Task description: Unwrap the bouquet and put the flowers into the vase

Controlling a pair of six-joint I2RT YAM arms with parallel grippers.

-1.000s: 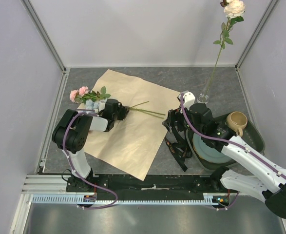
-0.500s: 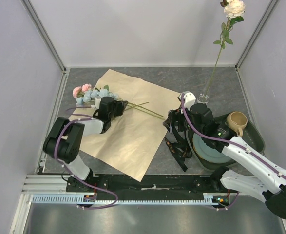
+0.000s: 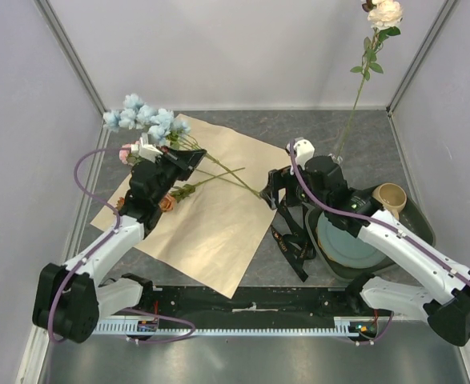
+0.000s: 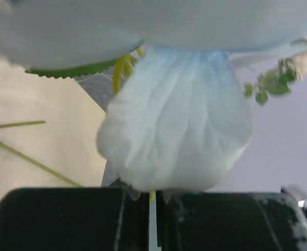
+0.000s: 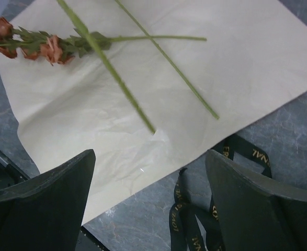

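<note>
The bouquet lies unwrapped: its tan paper point(image 3: 218, 224) is spread flat on the table. My left gripper point(image 3: 188, 158) is raised over the paper's far left corner, shut on the thin stem of the pale blue blossoms point(image 3: 148, 118). In the left wrist view a blue petal point(image 4: 179, 130) fills the frame above the closed gripper point(image 4: 153, 194). A rust-orange flower point(image 3: 169, 202) and loose green stems point(image 5: 122, 83) rest on the paper point(image 5: 221, 68). A pink bloom point(image 3: 126, 154) peeks out behind the left arm. The clear vase point(image 3: 333, 160) holds one cream rose point(image 3: 385, 12). My right gripper point(image 3: 273, 196) point(image 5: 150, 178) hovers open and empty over the paper's right edge.
The black ribbon point(image 3: 295, 240) point(image 5: 195, 230) with gold lettering lies loose on the grey table by the paper's right edge. A dark green tray point(image 3: 420, 232) at the right holds a pale plate point(image 3: 343, 244) and a beige mug point(image 3: 391, 198). Walls enclose three sides.
My left gripper closed on the blue blossoms' stem and lifted them off the paper, up and toward the back. The right gripper shifted slightly toward the paper and opened a little wider.
</note>
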